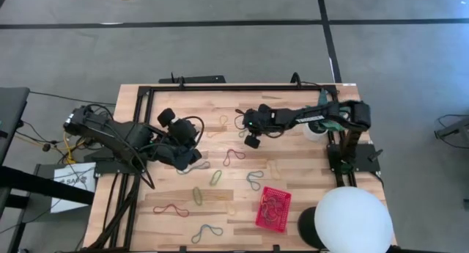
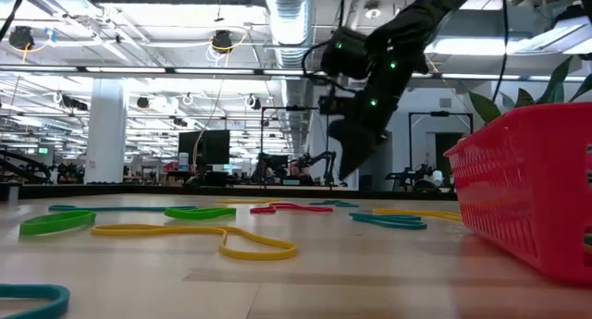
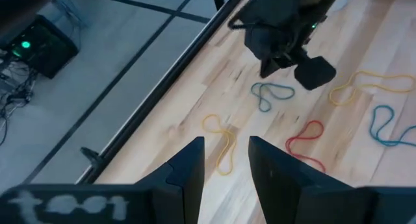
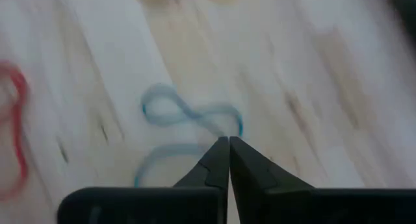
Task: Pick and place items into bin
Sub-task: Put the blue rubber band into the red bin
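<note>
Rubber-band loops lie flat across the wooden table: yellow [image 1: 218, 125], red [image 1: 234, 155], green [image 1: 215, 177], blue [image 1: 254, 180] and others. My right gripper [image 4: 229, 141] is shut and points steeply down over a blue loop [image 4: 188, 120] near the table's far middle. In the low view it [image 2: 344, 176] hangs a little above the table. Whether its tips touch the loop, I cannot tell. My left gripper [image 3: 225, 143] stands open at mid-left, above the table, holding nothing and facing the right gripper [image 3: 270, 65]. The red bin [image 1: 272, 207] stands near the front right with several loops inside.
A big white dome [image 1: 352, 220] sits at the front right corner beside the bin. A white pot [image 1: 315, 130] stands at the far right under my right arm. A black frame rail [image 1: 220, 86] runs along the far edge. More loops, red [image 1: 170, 209] and blue [image 1: 207, 231], lie near the front.
</note>
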{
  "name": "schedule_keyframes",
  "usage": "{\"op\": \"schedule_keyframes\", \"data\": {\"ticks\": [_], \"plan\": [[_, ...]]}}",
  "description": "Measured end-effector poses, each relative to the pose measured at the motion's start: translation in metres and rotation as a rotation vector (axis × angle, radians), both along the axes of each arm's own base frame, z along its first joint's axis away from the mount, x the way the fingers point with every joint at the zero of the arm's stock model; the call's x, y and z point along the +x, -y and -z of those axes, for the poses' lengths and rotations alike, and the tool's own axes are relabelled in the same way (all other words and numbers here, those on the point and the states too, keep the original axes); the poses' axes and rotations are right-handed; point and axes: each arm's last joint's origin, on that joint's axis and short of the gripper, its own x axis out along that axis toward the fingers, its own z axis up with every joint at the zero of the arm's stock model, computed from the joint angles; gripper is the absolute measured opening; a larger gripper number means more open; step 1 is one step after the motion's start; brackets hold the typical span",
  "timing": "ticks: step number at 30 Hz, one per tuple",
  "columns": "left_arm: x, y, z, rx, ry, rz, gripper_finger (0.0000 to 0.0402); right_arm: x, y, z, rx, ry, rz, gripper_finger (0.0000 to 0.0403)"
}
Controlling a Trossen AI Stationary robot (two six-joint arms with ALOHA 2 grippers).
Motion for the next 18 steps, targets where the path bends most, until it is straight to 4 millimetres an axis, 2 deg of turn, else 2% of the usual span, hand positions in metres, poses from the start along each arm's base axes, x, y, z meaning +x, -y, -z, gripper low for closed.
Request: {"op": "schedule_keyframes", "data": {"ticks": [4, 7, 11, 18], "plan": [[0.000, 0.000, 0.000, -0.010, 0.001, 0.003, 0.0111, 0.007, 0.009, 0.012, 0.016, -0.103, 0.002, 0.0038], [0.000, 0.001, 0.000, -0.015, -0.005, 0.010, 0.0111, 0.013, 0.018, 0.018, 0.059, -0.111, 0.024, 0.0064], [0.000, 0.001, 0.001, -0.015, -0.012, 0.013, 0.0111, 0.015, 0.030, 0.017, 0.171, -0.072, 0.051, 0.0091], [-0.001, 0.001, 0.001, -0.016, -0.027, 0.016, 0.0111, 0.010, 0.043, 0.018, 0.210, -0.063, 0.123, 0.0102]]}}
